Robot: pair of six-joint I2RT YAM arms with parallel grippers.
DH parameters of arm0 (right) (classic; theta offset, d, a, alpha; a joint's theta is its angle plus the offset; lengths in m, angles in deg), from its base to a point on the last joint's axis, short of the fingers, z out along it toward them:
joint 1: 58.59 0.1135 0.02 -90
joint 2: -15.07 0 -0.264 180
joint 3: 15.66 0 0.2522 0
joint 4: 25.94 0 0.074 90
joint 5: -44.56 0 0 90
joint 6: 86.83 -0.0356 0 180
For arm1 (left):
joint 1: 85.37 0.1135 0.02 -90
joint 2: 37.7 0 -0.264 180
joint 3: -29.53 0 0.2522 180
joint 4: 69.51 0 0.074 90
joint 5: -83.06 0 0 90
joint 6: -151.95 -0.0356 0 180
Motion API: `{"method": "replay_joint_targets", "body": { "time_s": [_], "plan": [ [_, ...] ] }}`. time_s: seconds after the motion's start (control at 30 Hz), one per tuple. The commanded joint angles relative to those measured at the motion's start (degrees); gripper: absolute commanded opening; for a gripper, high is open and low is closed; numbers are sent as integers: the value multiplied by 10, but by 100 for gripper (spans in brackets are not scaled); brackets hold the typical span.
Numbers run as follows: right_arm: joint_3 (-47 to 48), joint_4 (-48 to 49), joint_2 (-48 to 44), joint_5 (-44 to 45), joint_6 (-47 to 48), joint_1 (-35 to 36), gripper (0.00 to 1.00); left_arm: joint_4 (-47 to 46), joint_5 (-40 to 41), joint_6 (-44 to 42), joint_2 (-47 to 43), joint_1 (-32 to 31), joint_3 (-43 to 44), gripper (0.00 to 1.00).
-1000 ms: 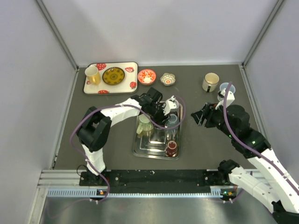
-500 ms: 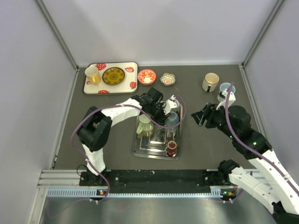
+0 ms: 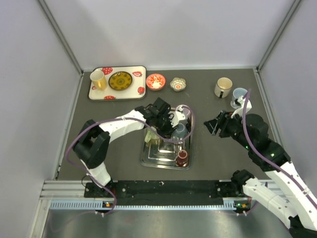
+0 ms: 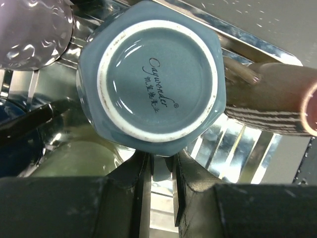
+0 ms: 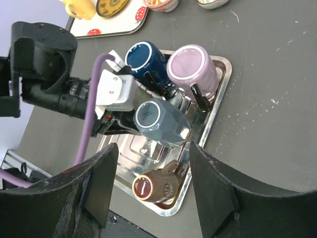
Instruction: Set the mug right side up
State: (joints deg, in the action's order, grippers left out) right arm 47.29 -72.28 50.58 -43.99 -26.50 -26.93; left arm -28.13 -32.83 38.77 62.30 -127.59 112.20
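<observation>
The left arm [image 3: 119,124] rises from its base at the near edge, folds at the elbow, and stretches its white forearm to the right. The purple cable lies along it. At its end the left gripper [image 3: 173,127] points to the right. Its two dark fingers [image 4: 138,181] stand close together, pinched on a small part of the grey-blue mug [image 4: 151,74]. The right arm [image 3: 270,151] comes up from the near right corner and leans to the left. The right gripper [image 5: 153,148] faces the other arm, with its jaws spread wide and nothing between them.
</observation>
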Motion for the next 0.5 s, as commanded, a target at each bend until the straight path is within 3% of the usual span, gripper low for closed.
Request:
{"method": "replay_joint_targets", "body": {
  "time_s": [0.0,0.27,0.4,0.47],
  "plan": [
    [27,5,-9,-2,-1,3,59,3,5,9,-93,-8,6,0],
    [63,-6,-10,1,12,3,59,32,47,58,-227,-51,40,0],
    [71,-12,-19,14,13,4,60,-18,77,142,-295,-58,41,0],
    [62,-11,-22,17,1,4,60,-104,97,221,-341,-58,19,0]
  ]
}}
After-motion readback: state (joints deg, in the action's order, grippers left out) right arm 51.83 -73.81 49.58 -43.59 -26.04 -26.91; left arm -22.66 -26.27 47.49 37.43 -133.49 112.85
